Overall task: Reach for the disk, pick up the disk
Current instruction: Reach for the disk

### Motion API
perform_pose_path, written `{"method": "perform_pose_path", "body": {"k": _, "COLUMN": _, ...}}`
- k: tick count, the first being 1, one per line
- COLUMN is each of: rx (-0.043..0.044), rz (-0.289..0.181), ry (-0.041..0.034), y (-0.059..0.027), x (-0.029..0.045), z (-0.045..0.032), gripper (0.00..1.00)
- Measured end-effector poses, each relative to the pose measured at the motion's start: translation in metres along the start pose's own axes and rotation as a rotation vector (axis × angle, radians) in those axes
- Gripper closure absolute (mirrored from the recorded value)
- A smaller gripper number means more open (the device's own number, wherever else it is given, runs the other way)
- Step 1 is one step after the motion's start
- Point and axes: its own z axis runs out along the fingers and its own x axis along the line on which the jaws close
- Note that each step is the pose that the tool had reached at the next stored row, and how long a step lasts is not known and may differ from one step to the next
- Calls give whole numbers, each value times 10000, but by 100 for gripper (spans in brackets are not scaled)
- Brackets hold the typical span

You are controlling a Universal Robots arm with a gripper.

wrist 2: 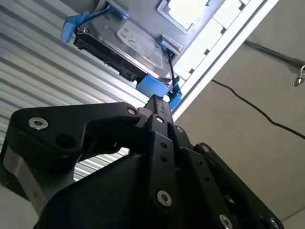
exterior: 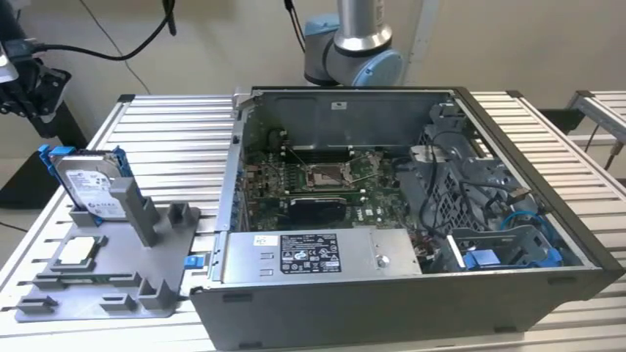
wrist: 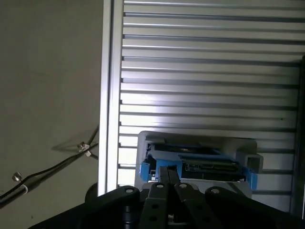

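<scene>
The disk (exterior: 93, 187), a flat silver-grey metal slab, stands on edge in a grey plastic fixture (exterior: 137, 216) on the slatted aluminium bench (exterior: 176, 139). It sits at the exterior view's left, well apart from the open computer case (exterior: 391, 220). In the first wrist view it lies ahead of the end effector (wrist: 167, 168), with its blue-railed edge running crosswise to the approach. The 2 black fingers (wrist: 162, 176) seem pressed together, holding nothing; whether they touch it is unclear.

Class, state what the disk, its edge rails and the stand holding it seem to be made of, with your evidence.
The disk is likely metal: silver-grey with a dull sheen, and a white label on its face. The rails are probably plastic: bright uniform blue, moulded shapes. The stand is matt grey, perhaps plastic: blocky, no shine.
</scene>
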Motion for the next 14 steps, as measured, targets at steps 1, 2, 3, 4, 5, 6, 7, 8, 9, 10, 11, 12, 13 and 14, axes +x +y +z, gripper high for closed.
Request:
{"method": "perform_pose_path", "body": {"k": 1, "rx": 0, "rz": 1, "ry": 0, "y": 0, "x": 0, "z": 0, "gripper": 100}}
{"method": "perform_pose_path", "body": {"k": 2, "rx": 0, "rz": 1, "ry": -1, "y": 0, "x": 0, "z": 0, "gripper": 100}}
{"method": "perform_pose_path", "body": {"k": 3, "rx": 0, "rz": 1, "ry": -1, "y": 0, "x": 0, "z": 0, "gripper": 100}}
{"method": "perform_pose_path", "body": {"k": 4, "rx": 0, "rz": 1, "ry": -1, "y": -1, "x": 1, "z": 1, "gripper": 100}}
{"method": "perform_pose_path", "body": {"k": 5, "rx": -1, "rz": -1, "ry": -1, "y": -1, "x": 1, "z": 0, "gripper": 100}}
{"method": "perform_pose_path", "body": {"k": 6, "rx": 2, "rz": -26, "ry": 0, "y": -1, "x": 1, "z": 1, "gripper": 100}}
{"method": "perform_pose_path", "body": {"k": 7, "rx": 4, "rz": -77, "ry": 3, "y": -1, "x": 1, "z": 0, "gripper": 100}}
{"method": "perform_pose_path", "body": {"k": 8, "rx": 5, "rz": -143, "ry": 5, "y": -1, "x": 1, "z": 0, "gripper": 100}}
{"method": "perform_pose_path", "body": {"k": 9, "rx": 6, "rz": -226, "ry": 7, "y": -1, "x": 1, "z": 0, "gripper": 100}}
{"method": "perform_pose_path", "body": {"k": 10, "rx": 6, "rz": -325, "ry": 11, "y": -1, "x": 1, "z": 1, "gripper": 100}}
{"method": "perform_pose_path", "body": {"k": 11, "rx": 7, "rz": -445, "ry": 17, "y": -1, "x": 1, "z": 0, "gripper": 100}}
{"method": "perform_pose_path", "body": {"k": 12, "rx": 7, "rz": -579, "ry": 21, "y": -1, "x": 1, "z": 0, "gripper": 100}}
{"method": "perform_pose_path", "body": {"k": 13, "rx": 7, "rz": -708, "ry": 27, "y": -2, "x": 1, "z": 0, "gripper": 100}}
{"method": "perform_pose_path", "body": {"k": 14, "rx": 7, "rz": -792, "ry": 29, "y": -5, "x": -1, "z": 0, "gripper": 100}}
